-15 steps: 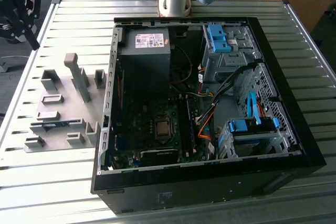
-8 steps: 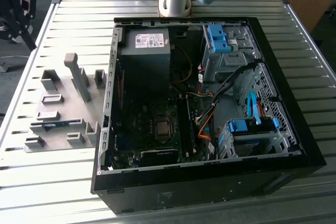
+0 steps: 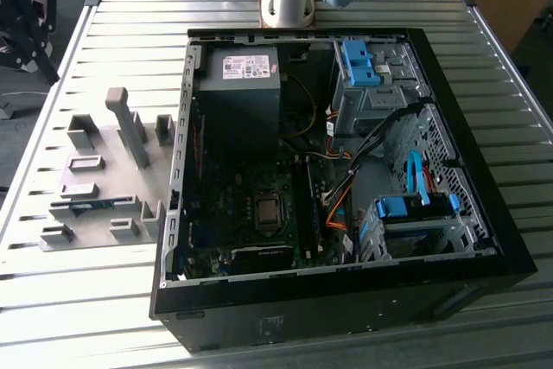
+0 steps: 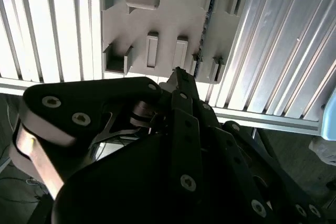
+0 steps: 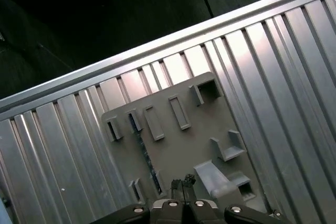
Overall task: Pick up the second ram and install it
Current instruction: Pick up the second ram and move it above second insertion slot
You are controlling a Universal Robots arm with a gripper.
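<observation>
- Evidently the second ram point(image 3: 91, 206), a thin blue-green circuit-board strip, is not yet picked up: it sits in the grey moulded plastic holder tray point(image 3: 117, 181) at the exterior view's left, right beside the open black computer case point(image 3: 346, 308)
- It stands on edge, cradled by the tray's raised slot blocks at either end, which I judge keeps its upper edge free for a pinch from above
- Its long axis runs roughly level across the exterior view, one end toward the frame's left edge and the other toward the case; in the first wrist view the strip point(image 5: 147, 157) slants across the tray toward the fingertips
- The black linkage gripper point(image 5: 184, 183) hangs over the tray, its tips near one end of the strip but not touching it
- Its fingers point(image 4: 178, 77) look pressed together with nothing between them, though the angle is poor
- Tray and case both rest on the ribbed silver metal table point(image 3: 86, 308), so holder and target share one flat surface
</observation>
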